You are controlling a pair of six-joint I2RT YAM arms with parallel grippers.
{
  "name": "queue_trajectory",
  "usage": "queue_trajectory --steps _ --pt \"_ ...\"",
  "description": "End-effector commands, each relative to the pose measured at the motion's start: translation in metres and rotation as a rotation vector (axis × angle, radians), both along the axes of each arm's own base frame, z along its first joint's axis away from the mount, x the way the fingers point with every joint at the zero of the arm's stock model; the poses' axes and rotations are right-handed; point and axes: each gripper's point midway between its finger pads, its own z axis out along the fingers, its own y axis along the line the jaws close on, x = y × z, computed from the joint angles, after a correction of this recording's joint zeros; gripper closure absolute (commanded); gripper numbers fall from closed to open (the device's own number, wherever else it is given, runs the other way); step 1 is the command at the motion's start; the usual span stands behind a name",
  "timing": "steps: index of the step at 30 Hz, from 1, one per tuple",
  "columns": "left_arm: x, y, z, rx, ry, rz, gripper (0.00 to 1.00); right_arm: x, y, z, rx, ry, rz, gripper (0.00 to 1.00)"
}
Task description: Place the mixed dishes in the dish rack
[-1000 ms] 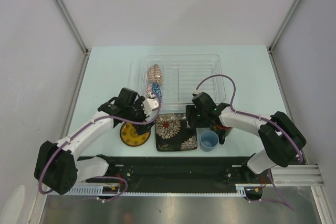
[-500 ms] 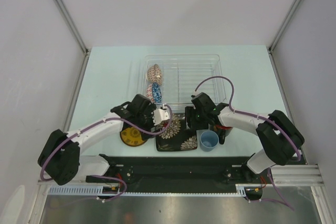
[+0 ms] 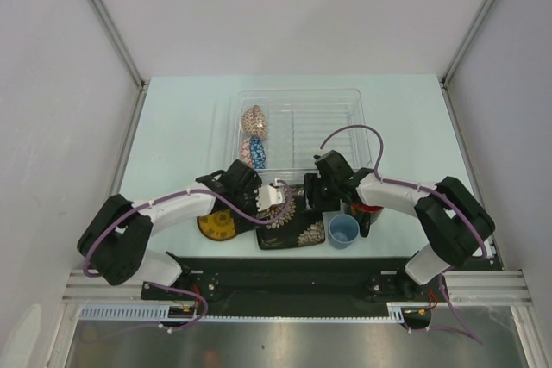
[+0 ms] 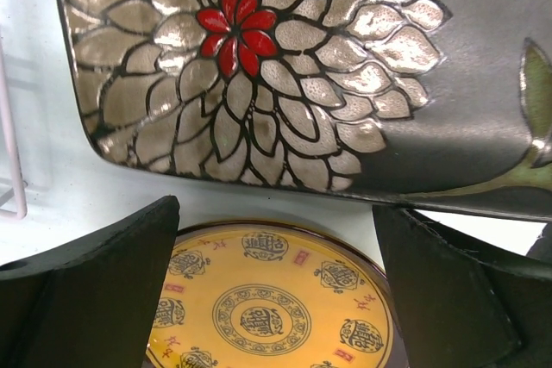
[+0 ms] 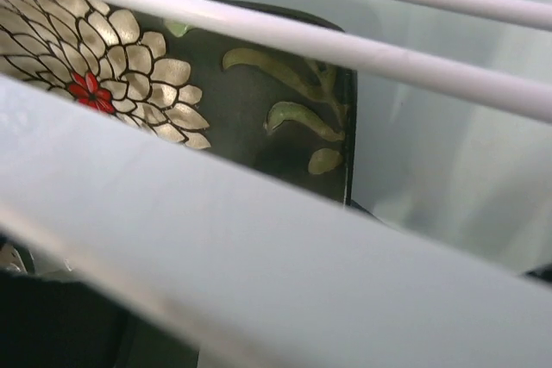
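— While I hold the sticks, read me the scene, nearest first.

— Near edge of the counter (image 3: 172, 127): the yellow dark-rimmed saucer (image 4: 272, 299) lies at nine o'clock of the black square floral plate (image 3: 300, 228), and the small light-blue cup (image 3: 343, 230) stands at its three o'clock. None of the three is loaded yet.

— My left gripper (image 4: 276, 207) is spread wide with nothing in it, the saucer beneath and the plate's corner just beyond. A second ago it was up by the blue mosaic bowl (image 3: 256, 151); I have drawn it back toward six o'clock since. The right gripper (image 3: 313, 198) has hardly shifted, at the plate's one o'clock corner against the rack's near edge. Its camera shows the plate behind wire dividers, and it is part open.

— So the plate next?

— That's my guess. I'd catch the raised rim at the corner, tip it upright, then feed it between the wire dividers.

— The dish rack (image 3: 349, 101) at twelve o'clock looks free to the right of the blue mosaic bowl and the beige patterned bowl (image 3: 254, 120), both on edge at its left.
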Motion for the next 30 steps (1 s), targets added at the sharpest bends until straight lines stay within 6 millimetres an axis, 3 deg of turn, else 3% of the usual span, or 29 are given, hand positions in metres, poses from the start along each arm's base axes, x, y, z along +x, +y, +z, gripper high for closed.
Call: queue_trajectory --steps 1,4,9,18,30 --pt "0.013 -0.027 0.009 -0.064 -0.05 -0.033 0.0 -0.007 0.032 0.008 0.144 0.046 0.082 0.41" --pt "0.013 -0.032 0.008 -0.068 -0.052 -0.036 0.0 -0.01 0.043 0.018 0.212 0.051 0.12 0.45" --pt "0.013 -0.036 0.009 -0.074 -0.054 -0.038 0.0 -0.015 0.058 0.053 0.334 0.022 0.178 0.47" --pt "0.016 -0.042 0.012 -0.085 -0.062 -0.025 0.0 -0.032 0.065 0.103 0.456 -0.007 0.235 0.46" --pt "0.02 -0.049 0.017 -0.118 -0.075 -0.016 0.0 -0.035 0.075 0.108 0.477 0.025 0.261 0.5"
